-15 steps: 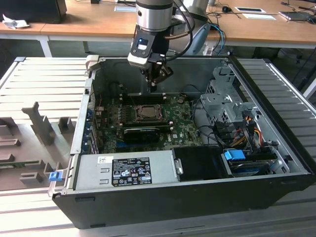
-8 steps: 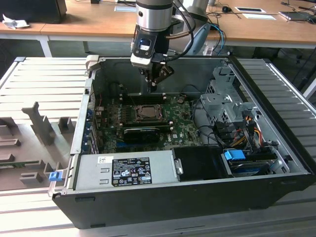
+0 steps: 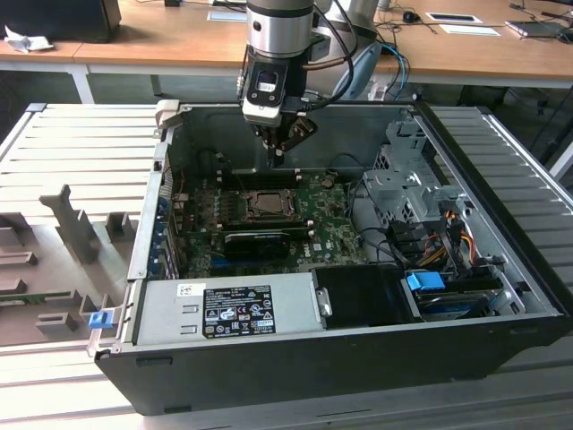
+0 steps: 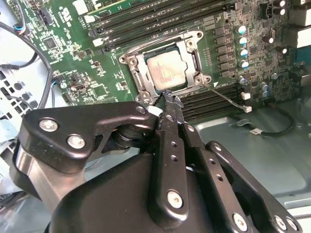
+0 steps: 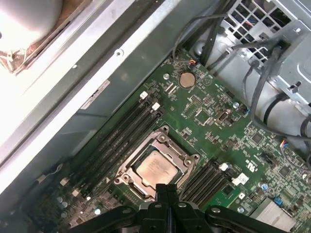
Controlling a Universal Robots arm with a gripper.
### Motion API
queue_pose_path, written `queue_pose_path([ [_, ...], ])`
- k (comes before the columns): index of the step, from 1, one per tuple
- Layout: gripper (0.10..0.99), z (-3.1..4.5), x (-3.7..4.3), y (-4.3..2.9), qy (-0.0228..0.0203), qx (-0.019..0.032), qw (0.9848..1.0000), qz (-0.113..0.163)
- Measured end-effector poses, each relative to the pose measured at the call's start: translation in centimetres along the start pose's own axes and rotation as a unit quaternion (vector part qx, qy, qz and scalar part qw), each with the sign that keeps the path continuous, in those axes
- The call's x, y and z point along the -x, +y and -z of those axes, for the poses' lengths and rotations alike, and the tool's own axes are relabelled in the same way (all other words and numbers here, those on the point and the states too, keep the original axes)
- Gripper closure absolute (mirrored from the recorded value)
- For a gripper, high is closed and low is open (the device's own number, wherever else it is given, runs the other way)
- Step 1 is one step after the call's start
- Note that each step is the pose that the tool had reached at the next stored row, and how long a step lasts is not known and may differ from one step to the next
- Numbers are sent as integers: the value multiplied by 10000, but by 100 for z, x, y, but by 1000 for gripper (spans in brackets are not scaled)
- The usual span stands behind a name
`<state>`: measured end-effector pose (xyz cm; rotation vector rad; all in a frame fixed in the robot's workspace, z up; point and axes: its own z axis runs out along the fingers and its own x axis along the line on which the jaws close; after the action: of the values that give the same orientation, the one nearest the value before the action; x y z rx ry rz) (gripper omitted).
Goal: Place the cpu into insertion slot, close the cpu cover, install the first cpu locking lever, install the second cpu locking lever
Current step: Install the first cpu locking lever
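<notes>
Inside the open case (image 3: 313, 367), just past the long black card (image 3: 258, 242), the cpu (image 3: 267, 204) is lying in the insertion slot (image 3: 247, 202), with the cpu cover (image 4: 139, 73) sitting flat around it. At twelve o'clock from it in the exterior view, the gripper (image 3: 278, 162) is hovering with its fingers pinched together, gripping nothing.

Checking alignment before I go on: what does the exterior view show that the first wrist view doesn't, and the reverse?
Exterior view: the whole open case, power supply, black card and the arm above the board. First wrist view: the coin cell and the cover framing the cpu, close up. Both: the seated cpu, with the shut end effector close by.
</notes>
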<state>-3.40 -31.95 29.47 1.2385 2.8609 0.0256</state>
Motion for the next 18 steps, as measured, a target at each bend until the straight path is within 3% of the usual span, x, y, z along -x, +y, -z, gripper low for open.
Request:
queue_pose_path([
  [12,980,0,0,0,10,7,9991,433],
  [18,980,0,0,0,18,11,9973,731],
])
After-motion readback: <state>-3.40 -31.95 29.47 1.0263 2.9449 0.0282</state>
